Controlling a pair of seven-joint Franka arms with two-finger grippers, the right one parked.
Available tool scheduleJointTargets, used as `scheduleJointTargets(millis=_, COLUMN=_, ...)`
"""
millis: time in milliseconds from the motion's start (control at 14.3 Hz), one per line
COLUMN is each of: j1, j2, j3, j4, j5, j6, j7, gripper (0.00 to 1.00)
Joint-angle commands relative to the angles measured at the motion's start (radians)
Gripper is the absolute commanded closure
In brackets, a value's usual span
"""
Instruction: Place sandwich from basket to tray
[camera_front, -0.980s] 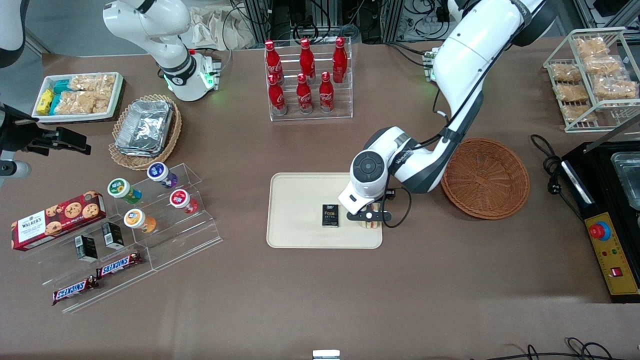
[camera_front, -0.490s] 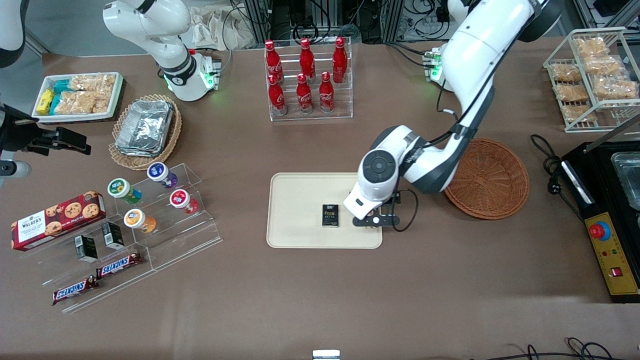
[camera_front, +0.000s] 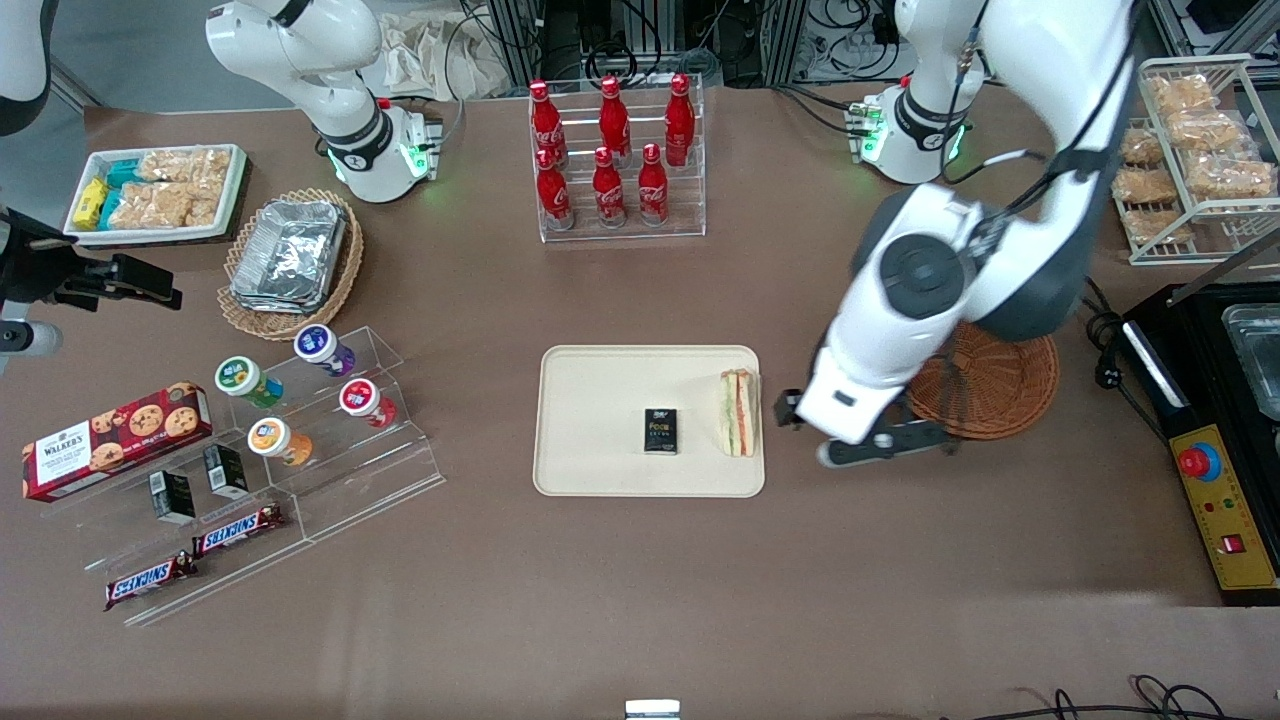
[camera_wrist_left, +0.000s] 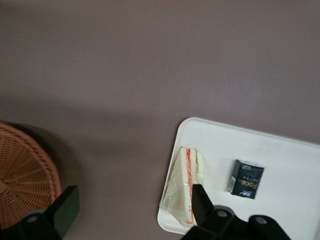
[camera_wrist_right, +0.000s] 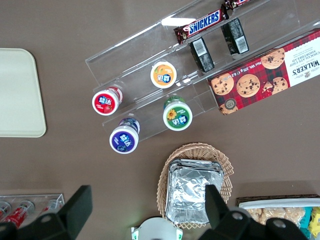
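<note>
Even overhead light, soft shadows; wrist view slightly blurry.

Brown table (camera_front: 900, 560) with tray (camera_front: 600, 470), basket (camera_front: 1010, 385), bottle rack (camera_front: 620, 225), acrylic snack stand (camera_front: 330, 490); jaws above.

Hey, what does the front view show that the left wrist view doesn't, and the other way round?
Of the two, only the front view shows the cola bottles, the foil-pack basket, the cookie box and the whole left arm, with its tool above the table between tray and basket. Only the left wrist view shows up close the tool's fingers spread open and empty. Both show the sandwich lying at the tray's edge, the small dark box and the wicker basket.
</note>
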Motion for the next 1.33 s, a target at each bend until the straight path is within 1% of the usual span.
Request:
scheduleJointTargets(millis=0, j1=0.040, j2=-0.023, j3=-0.002, j4=0.039, j5=-0.027, j6=-0.069, j7=0.008, gripper=0.00)
scheduleJointTargets(millis=70, j1=0.066, j2=-0.029, j3=-0.001, j4=0.055, j5=-0.027, j6=-0.093, j7=0.015, gripper=0.00)
scheduleJointTargets(millis=210, j1=0.123, j2=-0.042, j3=0.001, j4=0.069, j5=-0.033, j6=-0.132, j7=0.130, gripper=0.00)
scheduleJointTargets(millis=280, j1=0.147, j2=-0.055, j3=0.016, j4=0.079, j5=-0.065, j6=-0.148, j7=0.179, gripper=0.00)
scheduleJointTargets(millis=350, j1=0.149, j2=-0.080, j3=0.048, j4=0.080, j5=-0.082, j6=-0.173, j7=0.224, gripper=0.00)
scheduleJointTargets(millis=490, j1=0.126, j2=-0.121, j3=0.137, j4=0.077, j5=-0.087, j6=-0.245, j7=0.331, gripper=0.00)
scheduleJointTargets(millis=630, j1=0.103, j2=-0.149, j3=0.229, j4=0.076, j5=-0.093, j6=-0.277, j7=0.428, gripper=0.00)
scheduleJointTargets(millis=840, j1=-0.010, j2=-0.164, j3=0.411, j4=0.074, j5=-0.099, j6=-0.316, j7=0.546, gripper=0.00)
scheduleJointTargets(millis=910, j1=-0.021, j2=-0.169, j3=0.448, j4=0.076, j5=-0.123, j6=-0.325, j7=0.592, gripper=0.00)
scheduleJointTargets(millis=980, j1=-0.021, j2=-0.171, j3=0.455, j4=0.076, j5=-0.137, j6=-0.328, j7=0.633, gripper=0.00)
scheduleJointTargets(millis=1050, j1=-0.021, j2=-0.164, j3=0.455, j4=0.082, j5=-0.133, j6=-0.328, j7=0.646, gripper=0.00)
scheduleJointTargets(millis=1120, j1=-0.021, j2=-0.163, j3=0.453, j4=0.082, j5=-0.124, j6=-0.328, j7=0.640, gripper=0.00)
scheduleJointTargets(millis=1260, j1=-0.012, j2=-0.164, j3=0.453, j4=0.077, j5=-0.139, j6=-0.328, j7=0.643, gripper=0.00)
